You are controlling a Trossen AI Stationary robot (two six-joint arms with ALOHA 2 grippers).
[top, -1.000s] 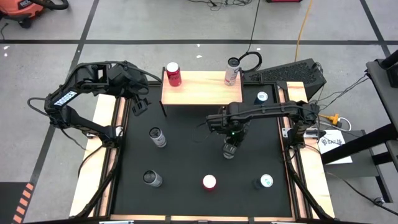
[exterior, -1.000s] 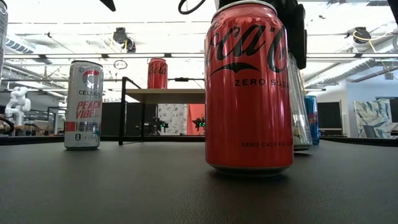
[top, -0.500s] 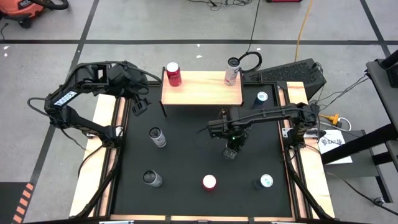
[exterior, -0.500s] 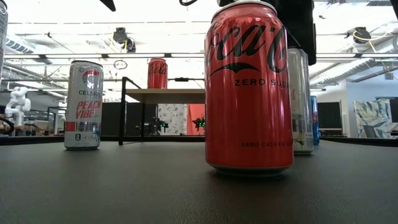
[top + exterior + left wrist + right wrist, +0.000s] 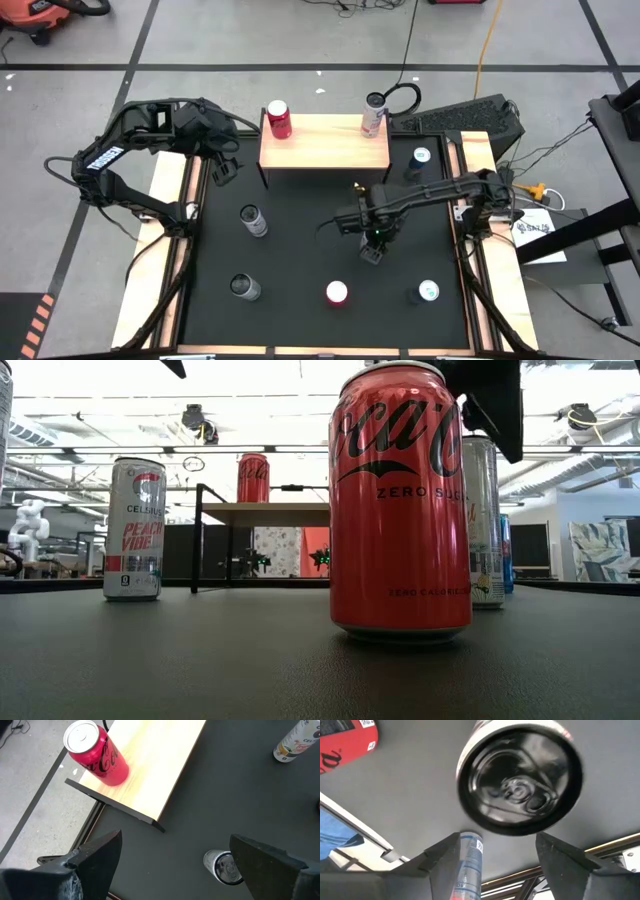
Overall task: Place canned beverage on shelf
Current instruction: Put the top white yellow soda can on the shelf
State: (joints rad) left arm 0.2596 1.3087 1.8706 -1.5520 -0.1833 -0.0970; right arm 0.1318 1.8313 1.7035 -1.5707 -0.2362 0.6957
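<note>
The shelf [image 5: 325,145], a light wooden platform, stands at the mat's far edge. It carries a red can [image 5: 279,118] at its left end and a white can [image 5: 373,113] at its far right corner. My right gripper [image 5: 372,247] is open and points down over a slim silver can [image 5: 520,780] standing upright mid-mat. Its fingers [image 5: 447,852] stand just short of the can's dark top. In the low view this can [image 5: 482,520] shows behind a big red can [image 5: 400,500]. My left gripper [image 5: 175,865] hangs open near the shelf's left end [image 5: 120,810].
More cans stand upright on the black mat: two on the left [image 5: 254,220] [image 5: 243,287], a red one [image 5: 337,293] and a blue-white one [image 5: 427,292] near the front edge, and one at the far right [image 5: 421,157]. The shelf's middle is bare wood.
My right arm has swung and carried its gripper toward the table's near edge, staying above the slim silver can. In the low view that can leaned a second ago and now stands upright. The gripper's dark body has shifted to the right above it.
</note>
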